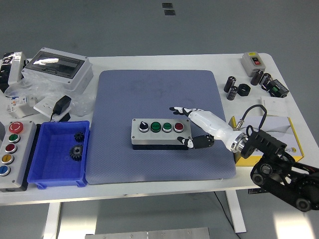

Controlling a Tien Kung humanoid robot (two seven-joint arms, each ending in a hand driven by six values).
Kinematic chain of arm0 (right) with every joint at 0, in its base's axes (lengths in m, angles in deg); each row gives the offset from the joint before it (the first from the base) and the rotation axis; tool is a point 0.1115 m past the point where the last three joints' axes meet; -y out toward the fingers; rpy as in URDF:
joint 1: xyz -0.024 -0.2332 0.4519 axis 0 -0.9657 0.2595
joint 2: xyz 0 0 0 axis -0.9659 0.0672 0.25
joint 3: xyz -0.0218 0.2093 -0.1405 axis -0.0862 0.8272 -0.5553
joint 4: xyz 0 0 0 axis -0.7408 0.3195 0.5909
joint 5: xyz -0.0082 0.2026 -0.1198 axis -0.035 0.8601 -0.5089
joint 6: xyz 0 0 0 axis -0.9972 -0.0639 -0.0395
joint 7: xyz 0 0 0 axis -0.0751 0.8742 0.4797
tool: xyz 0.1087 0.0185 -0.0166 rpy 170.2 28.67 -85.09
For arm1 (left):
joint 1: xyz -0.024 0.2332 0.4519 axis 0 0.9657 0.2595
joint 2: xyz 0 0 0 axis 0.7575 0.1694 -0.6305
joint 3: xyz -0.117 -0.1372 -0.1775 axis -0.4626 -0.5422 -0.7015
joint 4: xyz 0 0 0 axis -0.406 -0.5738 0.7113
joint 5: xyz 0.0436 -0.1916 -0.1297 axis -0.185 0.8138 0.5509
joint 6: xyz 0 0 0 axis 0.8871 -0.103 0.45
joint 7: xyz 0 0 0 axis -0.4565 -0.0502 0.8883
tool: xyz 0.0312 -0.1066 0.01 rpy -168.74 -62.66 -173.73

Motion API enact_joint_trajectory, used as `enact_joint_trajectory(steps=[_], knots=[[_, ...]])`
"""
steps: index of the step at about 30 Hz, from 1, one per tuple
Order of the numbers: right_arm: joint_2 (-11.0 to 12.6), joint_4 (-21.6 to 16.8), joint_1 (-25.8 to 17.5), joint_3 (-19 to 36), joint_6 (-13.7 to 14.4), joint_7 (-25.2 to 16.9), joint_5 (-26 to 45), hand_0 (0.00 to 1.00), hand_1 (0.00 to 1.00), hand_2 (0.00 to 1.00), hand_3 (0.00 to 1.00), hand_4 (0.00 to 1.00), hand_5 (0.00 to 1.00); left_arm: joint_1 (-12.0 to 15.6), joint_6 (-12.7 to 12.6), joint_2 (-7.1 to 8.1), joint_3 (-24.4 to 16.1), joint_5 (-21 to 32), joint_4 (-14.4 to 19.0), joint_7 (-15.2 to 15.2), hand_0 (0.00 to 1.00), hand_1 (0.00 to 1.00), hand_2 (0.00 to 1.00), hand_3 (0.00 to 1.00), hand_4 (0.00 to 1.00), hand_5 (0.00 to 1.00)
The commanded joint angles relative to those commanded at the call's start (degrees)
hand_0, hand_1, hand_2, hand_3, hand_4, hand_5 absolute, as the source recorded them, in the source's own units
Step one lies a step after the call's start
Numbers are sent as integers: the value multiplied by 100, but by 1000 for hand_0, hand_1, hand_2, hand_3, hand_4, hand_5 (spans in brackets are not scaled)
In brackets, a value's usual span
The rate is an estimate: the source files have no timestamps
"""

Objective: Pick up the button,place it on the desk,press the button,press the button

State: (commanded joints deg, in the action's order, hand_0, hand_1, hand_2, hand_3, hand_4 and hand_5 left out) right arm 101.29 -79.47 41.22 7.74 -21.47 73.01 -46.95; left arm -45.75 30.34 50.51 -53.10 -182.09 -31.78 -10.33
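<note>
Fingers: the right hand [199, 127] is reaching in from the right with its fingers [180, 110] spread apart and holding nothing; the dark tips are fanning just behind the button box [160, 132] near its right end, and the thumb [198, 143] is hanging low beside that end. Whether any tip is touching the box, I cannot tell.
Button box: it is sitting flat on the blue-grey mat [159, 94], near the mat's middle, long side running left to right, with a black selector knob [143, 127], two green buttons [161, 127] and a red button [178, 127] in a row on top.
Handling: it is looking like a rigid grey shell on a dark base, probably fairly light, hard and a little slick, not fragile.
Where to hold: I'm judging the two long sides or the short right end the best places, clear of the button caps.
Pressing: a straight downward push looks safest, since a sideways shove could slide the box on the mat.
Progress: with the box already down on the mat, the pressing looks to be what remains.
Left hand: not showing anywhere.
Surroundings: a blue bin [59, 174] with gears is standing just left of the mat, and a second button panel [15, 154] is lying at the table's left edge.
</note>
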Motion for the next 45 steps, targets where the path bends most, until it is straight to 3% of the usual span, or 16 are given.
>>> enact_joint_trajectory(steps=[6, 11, 14, 15, 20, 21, 23, 26, 27, 32, 33, 36, 45], knots=[[526, -909, -364, 946, -650, 297, 902, 928, 880, 895, 993, 656, 5, 38, -7, -1, 6, 53, 0, 18, 625, 538, 526, 593, 613, 180], [737, -1597, -121, 1530, -1415, 981, 1225, 933, 882, 899, 997, 654, 3, 38, -1, -6, 29, 91, 0, 18, 625, 538, 526, 593, 612, 179], [741, -1769, 191, 1470, -1845, 1368, 1305, 933, 882, 899, 997, 654, 3, 28, 8, -12, 47, 109, 0, 18, 625, 538, 526, 593, 612, 179], [730, -1770, 295, 1409, -1975, 1487, 1335, 753, 775, 799, 894, 548, 69, 25, 10, -12, 58, 121, 0, 17, 624, 537, 525, 592, 610, 177], [627, -1693, 780, 1019, -2672, 2109, 1450, 753, 775, 799, 894, 548, 69, 24, 17, -4, 87, 159, 0, 27, 624, 537, 525, 592, 610, 177], [593, -1664, 838, 949, -2797, 2216, 1441, 197, 437, 631, 771, 281, 92, 27, 17, -3, 93, 168, 0, 31, 624, 537, 524, 591, 611, 175], [522, -1605, 909, 856, -2987, 2352, 1406, 197, 437, 631, 771, 281, 92, 34, 18, -2, 101, 182, 0, 39, 624, 537, 524, 591, 611, 175], [435, -1535, 965, 782, -3111, 2471, 1314, 197, 437, 631, 771, 281, 92, 43, 20, -3, 112, 198, 0, 49, 624, 537, 524, 591, 611, 175], [413, -1519, 976, 768, -3135, 2500, 1287, 17, 190, 314, 746, 317, 17, 44, 20, -4, 114, 201, 0, 52, 624, 538, 524, 590, 611, 175], [367, -1445, 1002, 736, -3164, 2566, 1203, 17, 190, 314, 746, 317, 17, 43, 24, -5, 122, 209, 0, 52, 624, 538, 524, 590, 611, 175], [357, -1423, 1006, 727, -3162, 2571, 1194, 2, 156, 271, 747, 377, 2, 42, 25, -5, 124, 209, 0, 52, 624, 537, 524, 591, 611, 174], [303, -1325, 1014, 689, -3138, 2565, 1183, 2, 156, 271, 747, 377, 2, 40, 27, -4, 122, 203, 0, 54, 624, 537, 524, 591, 611, 174], [64, -727, 975, 598, -2996, 2497, 1096, 2, 134, 257, 755, 411, 2, 35, 31, -7, 129, 197, 0, 52, 624, 537, 524, 590, 611, 175]])
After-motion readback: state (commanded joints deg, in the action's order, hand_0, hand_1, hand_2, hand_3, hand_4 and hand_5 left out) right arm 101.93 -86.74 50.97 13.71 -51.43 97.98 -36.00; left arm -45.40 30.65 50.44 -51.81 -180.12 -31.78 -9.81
